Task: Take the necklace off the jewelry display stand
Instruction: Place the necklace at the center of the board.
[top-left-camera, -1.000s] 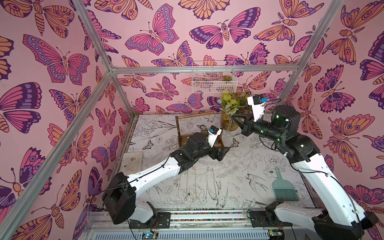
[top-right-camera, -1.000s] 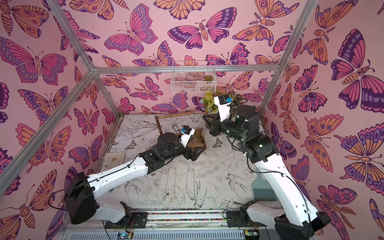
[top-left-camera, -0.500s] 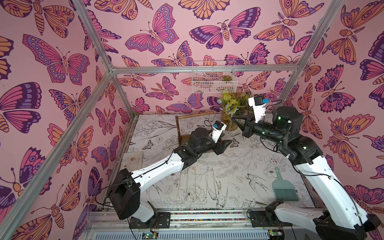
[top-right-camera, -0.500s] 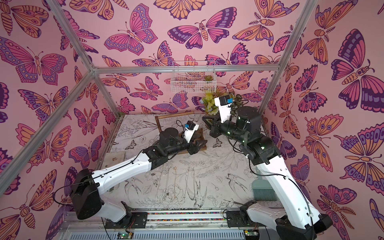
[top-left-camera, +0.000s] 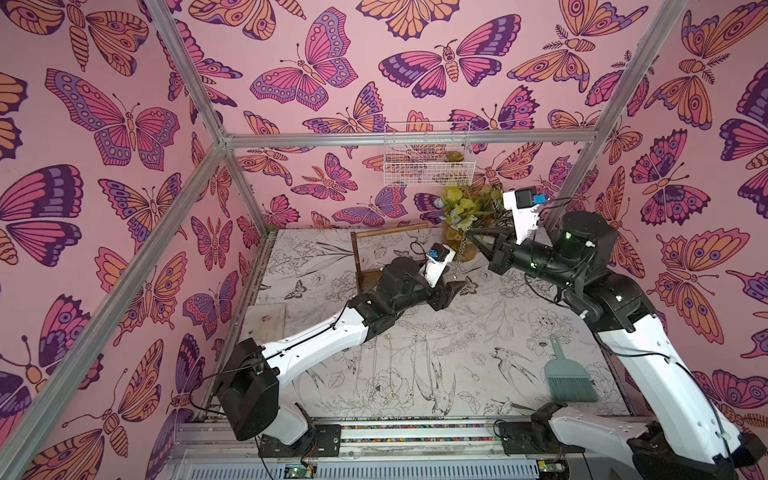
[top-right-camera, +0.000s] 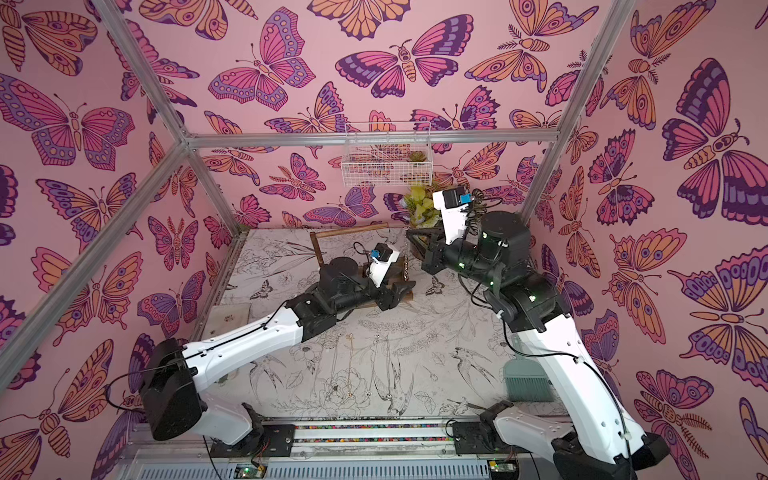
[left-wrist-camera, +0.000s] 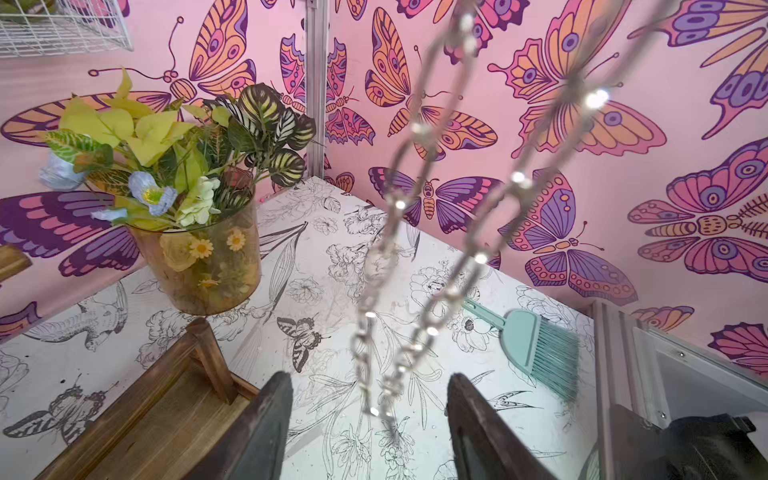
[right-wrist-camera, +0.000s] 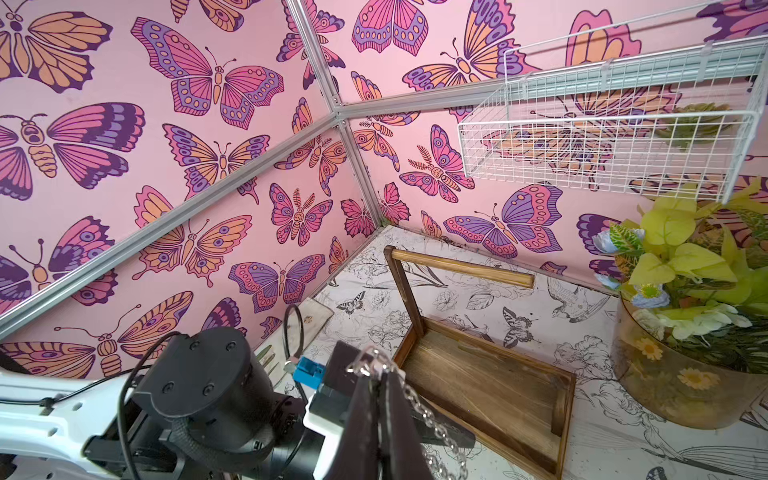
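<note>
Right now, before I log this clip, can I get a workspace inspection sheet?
Surface: floral-print table, flat.
Job's things: stand upright, top bar bare; necklace dangles from right gripper.
Clutter: vase, brush, hanging wire basket.
Grippers: right gripper shut on necklace; left gripper open, necklace's end hanging between its fingers.
Cables: loop at left wrist camera, free.
Surroundings: butterfly walls, metal frame.

Walls are showing pink, printed with purple, orange and magenta butterflies. Tabletop is carrying black line-drawn flowers, birds and butterflies on white. Jewelry display stand is showing streaky brown wood grain. Necklace is glinting silver. Brush is showing teal; wire basket, white. Vase is showing translucent amber with yellow daisies; its leaves are showing yellow-green, some dark with pale stripes.
</note>
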